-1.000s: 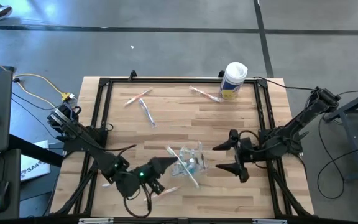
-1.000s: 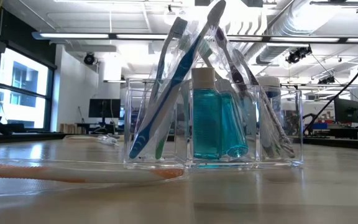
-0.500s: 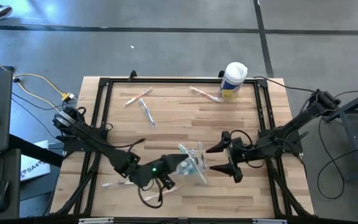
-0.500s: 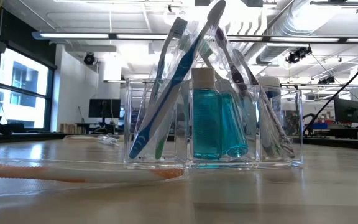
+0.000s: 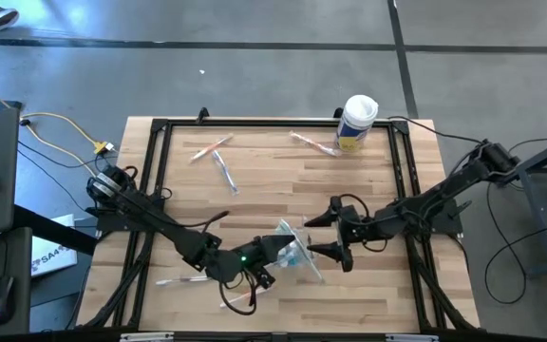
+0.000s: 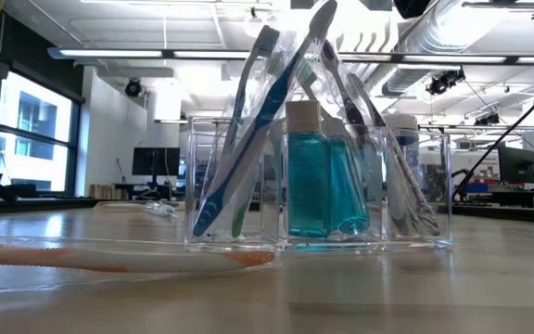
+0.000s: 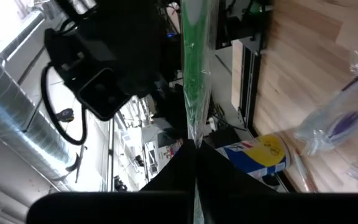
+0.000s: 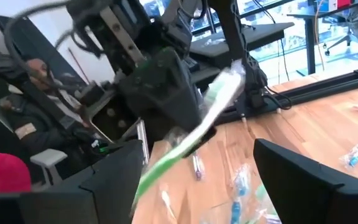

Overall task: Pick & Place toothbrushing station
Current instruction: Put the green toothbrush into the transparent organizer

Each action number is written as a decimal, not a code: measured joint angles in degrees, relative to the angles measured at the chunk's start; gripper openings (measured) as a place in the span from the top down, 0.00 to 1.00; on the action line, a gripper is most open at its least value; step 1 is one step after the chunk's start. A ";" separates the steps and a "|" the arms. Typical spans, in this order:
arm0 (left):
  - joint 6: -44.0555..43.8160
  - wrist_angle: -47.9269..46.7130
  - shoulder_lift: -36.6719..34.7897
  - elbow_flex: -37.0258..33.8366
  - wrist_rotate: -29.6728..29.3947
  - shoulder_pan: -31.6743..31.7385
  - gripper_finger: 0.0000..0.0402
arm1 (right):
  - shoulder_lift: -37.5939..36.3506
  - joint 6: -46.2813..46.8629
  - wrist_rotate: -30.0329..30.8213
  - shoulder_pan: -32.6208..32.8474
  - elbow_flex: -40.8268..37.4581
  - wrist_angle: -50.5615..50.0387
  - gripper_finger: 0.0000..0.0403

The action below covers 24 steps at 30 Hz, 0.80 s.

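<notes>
The high view looks straight down on the whole table (image 5: 254, 199), the low view sits level at tabletop height, close against the toothbrushing station (image 6: 321, 190) both share, while wrist views look along their arms.

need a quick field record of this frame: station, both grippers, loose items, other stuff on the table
station: clear cup of toothbrushes and blue bottles, upright on table
left gripper: at station, shut on green wrapped toothbrush
right gripper: open, beside station, holding nothing
loose toothbrushes: far side, two near front edge
canister: far edge, upright
</notes>
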 joint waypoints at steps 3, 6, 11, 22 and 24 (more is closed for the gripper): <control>-0.02 -0.08 -0.01 0.03 -0.02 0.01 1.00 | 0.75 0.00 -1.04 0.00 0.00 0.00 0.26; 0.00 -0.05 -0.02 0.03 -0.02 0.02 1.00 | 1.33 0.00 -2.17 0.02 -0.01 0.27 0.26; -0.02 0.01 -0.02 0.03 0.03 0.02 1.00 | 1.70 0.02 -4.15 -0.02 -0.01 0.91 0.26; -0.55 0.31 0.72 0.03 -0.42 3.00 1.00 | 2.42 2.99 -7.10 -1.90 0.00 1.50 0.26; -0.69 0.61 1.04 0.02 -0.60 3.02 1.00 | 2.79 2.99 -8.45 -2.23 -0.02 1.17 0.26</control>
